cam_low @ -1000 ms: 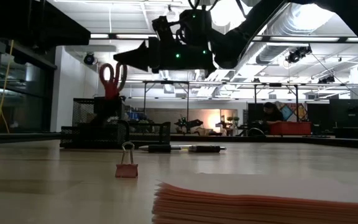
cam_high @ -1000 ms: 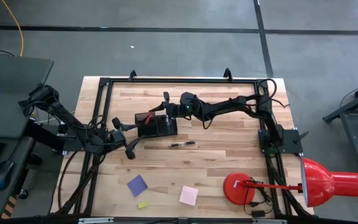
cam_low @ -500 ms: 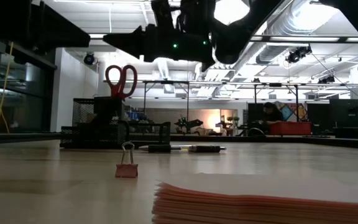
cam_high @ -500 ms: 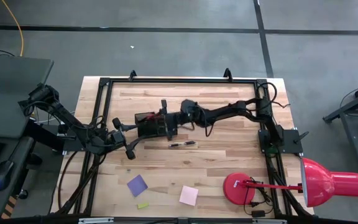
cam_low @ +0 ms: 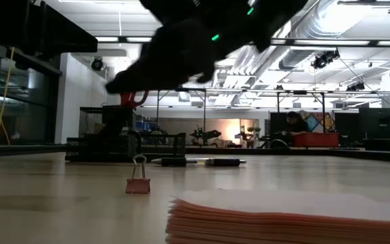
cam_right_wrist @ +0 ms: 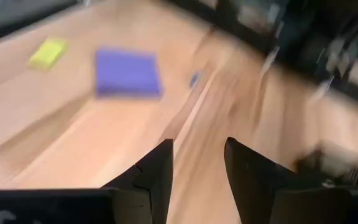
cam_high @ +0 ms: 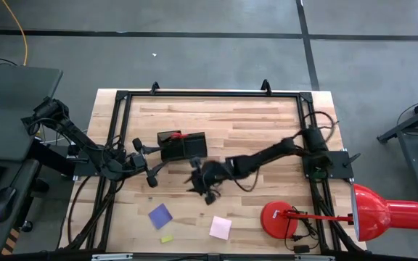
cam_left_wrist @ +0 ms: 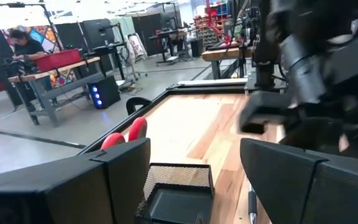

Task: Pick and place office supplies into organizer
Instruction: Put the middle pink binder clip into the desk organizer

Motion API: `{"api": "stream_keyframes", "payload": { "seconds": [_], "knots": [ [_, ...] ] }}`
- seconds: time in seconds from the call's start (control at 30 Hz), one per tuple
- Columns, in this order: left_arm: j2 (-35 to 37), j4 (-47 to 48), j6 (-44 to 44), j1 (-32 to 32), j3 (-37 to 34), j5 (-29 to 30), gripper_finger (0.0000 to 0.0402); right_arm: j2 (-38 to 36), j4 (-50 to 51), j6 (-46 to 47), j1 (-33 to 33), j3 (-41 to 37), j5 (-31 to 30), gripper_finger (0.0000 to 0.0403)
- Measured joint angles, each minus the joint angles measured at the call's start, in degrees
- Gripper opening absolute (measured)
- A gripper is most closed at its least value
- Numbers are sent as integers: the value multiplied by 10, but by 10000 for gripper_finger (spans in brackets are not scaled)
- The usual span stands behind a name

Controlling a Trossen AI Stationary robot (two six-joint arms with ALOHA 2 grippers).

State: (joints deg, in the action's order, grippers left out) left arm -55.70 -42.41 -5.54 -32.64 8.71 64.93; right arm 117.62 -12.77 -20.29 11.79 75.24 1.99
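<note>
The black organizer [cam_high: 182, 146] stands mid-table with the red scissors handles [cam_high: 181, 135] sticking up out of it, as the low view also shows [cam_low: 133, 100]. My right gripper [cam_high: 200, 183] hovers open just near of the organizer, over bare wood [cam_right_wrist: 197, 165]. A dark pen [cam_low: 202, 162] lies on the table; the right arm hides it in the high view. The blue-purple pad [cam_high: 160, 215], pink pad [cam_high: 220, 228] and yellow piece [cam_high: 167, 238] lie toward the near edge. My left gripper [cam_high: 151, 161] waits open just left of the organizer [cam_left_wrist: 179, 193].
A red desk lamp stands at the near right, base [cam_high: 281, 217] and head [cam_high: 390, 214]. A small pink binder clip [cam_low: 138, 177] stands on the table in front of the organizer. A black frame [cam_high: 118, 98] rims the table. Bare wood lies between the organizer and the pads.
My right gripper has swept from above the organizer toward the table's near edge and down, and has turned toward the pads. It now hangs over the wood near of the organizer. The scissors stay standing in the organizer.
</note>
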Motion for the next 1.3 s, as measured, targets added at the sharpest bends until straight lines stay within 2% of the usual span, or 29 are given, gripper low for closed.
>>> {"api": "stream_keyframes", "payload": {
  "seconds": [0.13,0.27,0.5,0.7,0.9,1.07,1.2,1.3],
  "knots": [
    [0,-1,0,0,0,0,239,-34,69,75,42,0,-62,134],
    [0,0,14,0,0,0,239,-48,71,131,89,-16,-105,134],
    [0,11,50,0,0,-23,239,-52,60,194,162,-43,-244,134],
    [0,19,89,0,0,-57,239,-51,13,268,173,-82,-220,134],
    [0,-23,104,0,0,-61,239,-51,-65,306,172,-131,-287,134],
    [0,-83,99,0,0,-75,239,-50,-123,383,168,-163,-238,134],
    [0,-120,88,0,0,-75,239,-50,-130,404,175,-166,-259,133],
    [0,-138,86,0,0,-75,239,-37,-142,413,175,-166,-254,134]
  ]
}}
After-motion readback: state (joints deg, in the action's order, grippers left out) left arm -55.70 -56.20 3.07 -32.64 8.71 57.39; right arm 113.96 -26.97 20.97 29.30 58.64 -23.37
